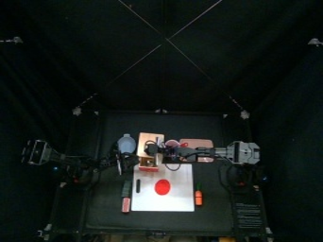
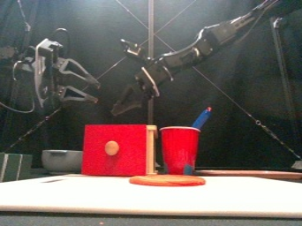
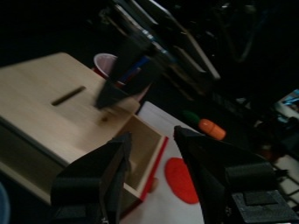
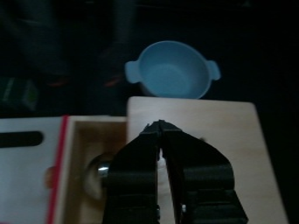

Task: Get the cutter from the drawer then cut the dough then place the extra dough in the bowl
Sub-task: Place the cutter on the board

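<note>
My right gripper [image 4: 159, 128] hangs pinched shut over the open drawer [image 4: 87, 149] near the table's [image 1: 101, 219] middle, cutter [image 4: 100, 171] lying inside, so I'd spread the jaws first, then drop straight onto it; left gripper [image 3: 152, 140] is moving, wide open.

Your black tabletop [image 1: 94, 214] carries a white cutting board [image 2: 71, 190] up front, with a wooden box [image 2: 118, 148], blue-grey bowl [image 2: 62, 159] and red cup [image 2: 179, 150] behind.

cutter [image 4: 103, 171] lies in the open drawer [image 2: 118, 150], red dough disc [image 2: 167, 180] whole.
</note>
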Robot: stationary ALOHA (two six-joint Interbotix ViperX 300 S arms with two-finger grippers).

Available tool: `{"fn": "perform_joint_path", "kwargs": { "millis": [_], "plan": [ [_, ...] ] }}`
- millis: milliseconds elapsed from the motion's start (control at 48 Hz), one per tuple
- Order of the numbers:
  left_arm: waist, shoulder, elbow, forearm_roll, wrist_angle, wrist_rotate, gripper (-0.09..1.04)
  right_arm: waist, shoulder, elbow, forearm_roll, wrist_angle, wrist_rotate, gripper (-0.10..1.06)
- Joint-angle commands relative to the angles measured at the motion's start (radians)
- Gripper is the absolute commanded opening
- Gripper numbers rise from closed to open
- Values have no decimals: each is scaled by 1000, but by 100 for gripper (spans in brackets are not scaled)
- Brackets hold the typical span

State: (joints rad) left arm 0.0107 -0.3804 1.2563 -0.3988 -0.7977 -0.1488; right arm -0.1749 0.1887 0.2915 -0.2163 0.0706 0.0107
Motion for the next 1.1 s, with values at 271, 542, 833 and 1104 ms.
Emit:
{"fn": "perform_joint_path", "kwargs": {
  "millis": [271, 542, 833, 1104],
  "plan": [
    [115, -17, -20, 49, -14, 143, 83, 40, -67, -14, 170, 196, 2, 10],
    [115, -61, -11, 126, -14, 179, 83, 48, -48, -17, 176, 209, 2, 42],
    [127, -121, 9, 209, -15, 178, 83, 57, -5, -34, 167, 219, 2, 63],
    [132, -150, 26, 209, -17, 178, 83, 57, 5, -44, 138, 222, 3, 71]
  ]
}}
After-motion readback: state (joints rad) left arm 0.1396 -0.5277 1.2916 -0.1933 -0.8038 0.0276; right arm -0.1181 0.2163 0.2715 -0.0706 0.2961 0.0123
